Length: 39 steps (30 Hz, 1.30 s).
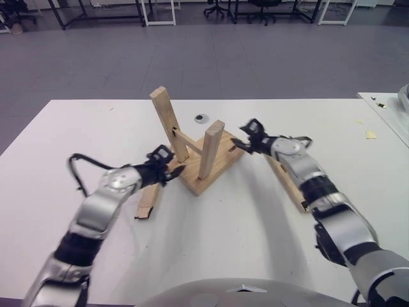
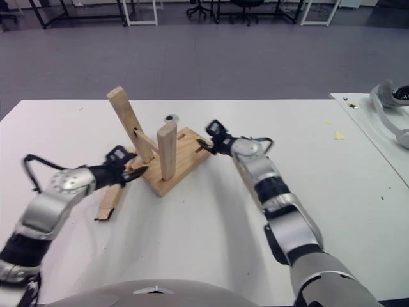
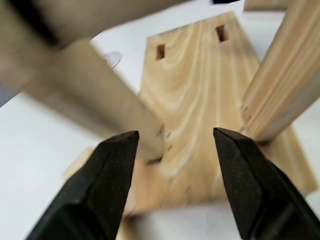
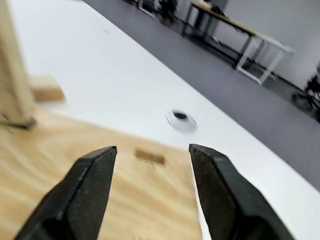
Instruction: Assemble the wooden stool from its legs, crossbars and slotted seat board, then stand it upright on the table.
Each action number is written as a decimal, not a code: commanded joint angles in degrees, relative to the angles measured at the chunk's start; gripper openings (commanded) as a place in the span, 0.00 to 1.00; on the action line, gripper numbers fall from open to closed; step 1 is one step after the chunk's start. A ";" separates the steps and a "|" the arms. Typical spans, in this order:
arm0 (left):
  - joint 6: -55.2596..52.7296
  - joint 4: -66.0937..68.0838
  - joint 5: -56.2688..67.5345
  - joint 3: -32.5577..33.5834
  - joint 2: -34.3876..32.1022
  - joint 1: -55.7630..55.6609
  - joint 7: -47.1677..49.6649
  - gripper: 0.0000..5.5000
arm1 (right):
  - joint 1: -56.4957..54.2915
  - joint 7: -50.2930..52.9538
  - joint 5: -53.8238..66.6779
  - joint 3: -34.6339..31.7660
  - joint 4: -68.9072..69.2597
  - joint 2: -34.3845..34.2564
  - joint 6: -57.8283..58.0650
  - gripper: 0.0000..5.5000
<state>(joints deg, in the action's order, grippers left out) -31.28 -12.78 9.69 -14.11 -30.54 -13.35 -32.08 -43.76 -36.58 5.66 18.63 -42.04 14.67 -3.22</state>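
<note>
A slotted seat board (image 2: 185, 160) lies flat on a white table (image 2: 211, 243). A tall leaning leg (image 2: 128, 121) and a shorter leg (image 2: 167, 150) rise from it, joined by a crossbar (image 2: 146, 135). The left gripper (image 2: 136, 173) is at the board's eight o'clock edge and the right gripper (image 2: 202, 144) at two o'clock. A loose wooden piece (image 2: 110, 201) lies at seven o'clock.

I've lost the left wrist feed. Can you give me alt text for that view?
The open left gripper frames the wooden seat board, which lies flat with two legs standing in it. Two empty slots show at its far end.
</note>
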 commanded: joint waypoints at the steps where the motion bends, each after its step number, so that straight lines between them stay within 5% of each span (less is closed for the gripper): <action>1: 2.72 7.74 -2.69 -3.67 5.07 -4.71 -0.19 0.50 | 2.06 -11.68 -0.12 3.26 6.39 -0.73 -3.02 0.49; 6: 5.90 11.59 -0.99 -2.55 7.46 -3.88 -3.46 0.50 | 10.21 -25.51 4.45 6.43 30.37 5.68 9.29 0.49; 10: 13.37 12.30 1.86 -0.15 4.01 -0.47 -11.86 0.50 | 12.14 -23.37 3.47 5.57 38.73 7.14 15.95 0.49; 18: 8.92 -3.21 12.33 8.36 -8.37 7.02 -25.05 0.50 | 13.97 -13.51 -7.56 -1.11 31.39 16.85 13.26 0.49; 25: 5.18 -13.66 9.08 5.54 -19.93 11.47 -30.75 0.50 | 0.98 4.17 -17.81 0.13 -4.78 8.69 -2.13 0.49; 32: 11.49 1.68 -7.62 -6.73 -11.25 2.07 -21.76 0.50 | -7.64 -3.91 -27.39 8.26 -25.13 4.26 -14.34 0.49; 39: 33.72 42.61 -18.09 -9.83 4.49 -18.09 -7.52 0.50 | -2.73 -29.58 -20.39 4.48 -15.94 15.22 -14.48 0.49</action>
<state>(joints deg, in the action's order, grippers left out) -1.80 16.01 -3.82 -23.21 -29.85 -25.47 -43.74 -51.28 -57.35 -17.31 24.44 -63.88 25.17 -19.16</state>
